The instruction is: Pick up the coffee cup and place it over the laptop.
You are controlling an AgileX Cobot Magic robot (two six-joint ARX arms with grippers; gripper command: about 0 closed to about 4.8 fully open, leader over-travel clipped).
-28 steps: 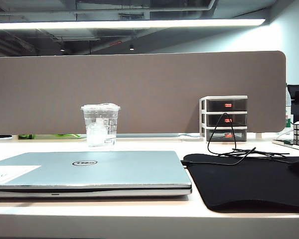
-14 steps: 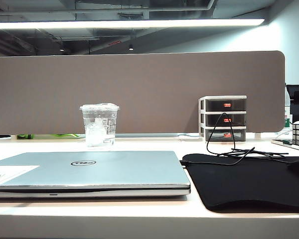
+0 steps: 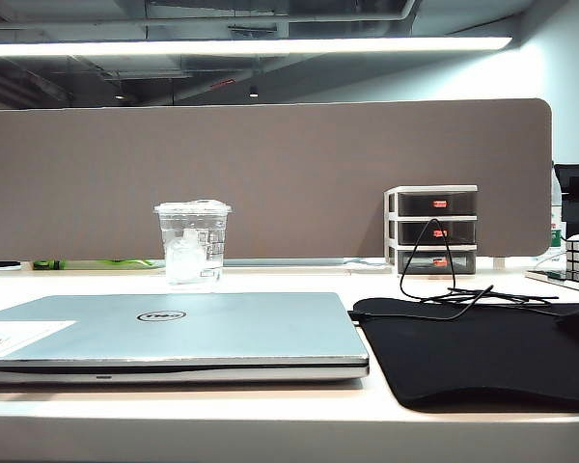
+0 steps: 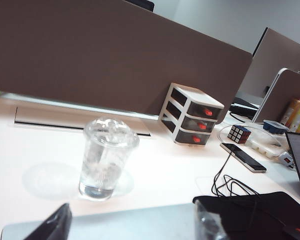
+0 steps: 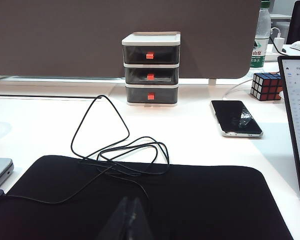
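Desk scene: approach step, left gripper jaws apart, short of coffee cup; next, straddle and clamp it; right gripper pinched together over black mat, laptop bare.

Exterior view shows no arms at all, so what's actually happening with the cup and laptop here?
Nothing is held yet. The coffee cup stands upright on the white desk behind the closed Dell laptop, untouched. The left wrist view shows the left gripper with its fingers apart, above the laptop's far edge and facing the cup. The right gripper, shut, sits over the black mat near the loose cable, away from the cup.
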